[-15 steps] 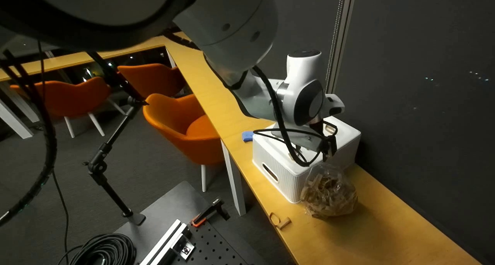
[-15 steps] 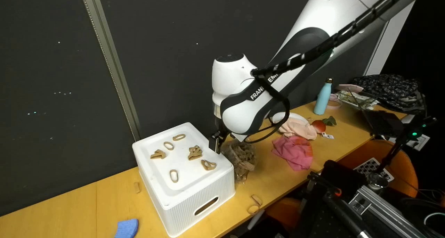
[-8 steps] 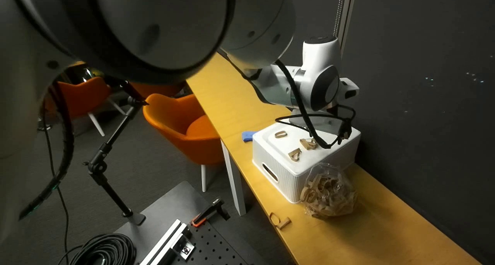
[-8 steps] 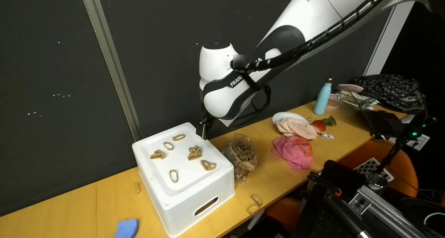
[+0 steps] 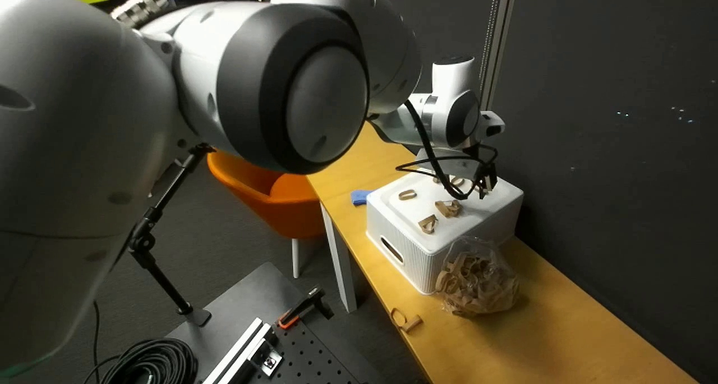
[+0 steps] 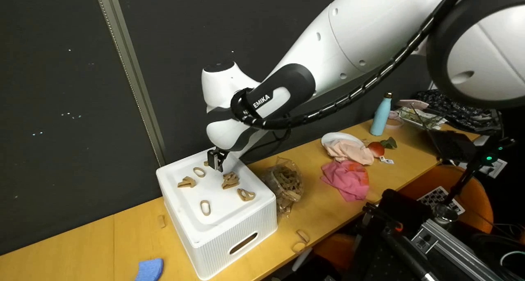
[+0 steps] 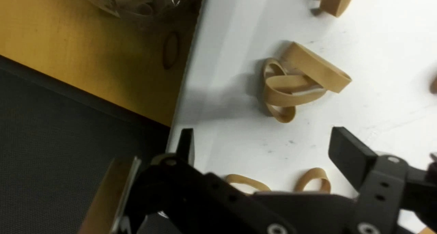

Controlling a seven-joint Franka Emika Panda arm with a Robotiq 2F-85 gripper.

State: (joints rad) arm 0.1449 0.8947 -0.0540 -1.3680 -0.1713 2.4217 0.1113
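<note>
Band clump point(image 7: 295, 81) lies just beyond the gripper point(image 7: 263, 138) in the wrist view; jaws parted, holding nothing. The clump's top band point(image 7: 315, 68) slants down rightward there. Box point(image 6: 225, 207) bears the clump; bag point(image 6: 286, 180) stands beside it.

I have a white ribbed plastic box point(image 6: 215, 254) on the yellow wooden bench point(image 6: 74, 248), with tan looped rubber bands point(image 7: 317, 66) scattered on top, below my jaws. In an exterior view, a flat blue block point(image 6: 149, 269) lies left of it; a clear plastic bag of bands point(image 6: 285, 186) just right; a crumpled pink cloth point(image 6: 348, 181) farther right.
</note>
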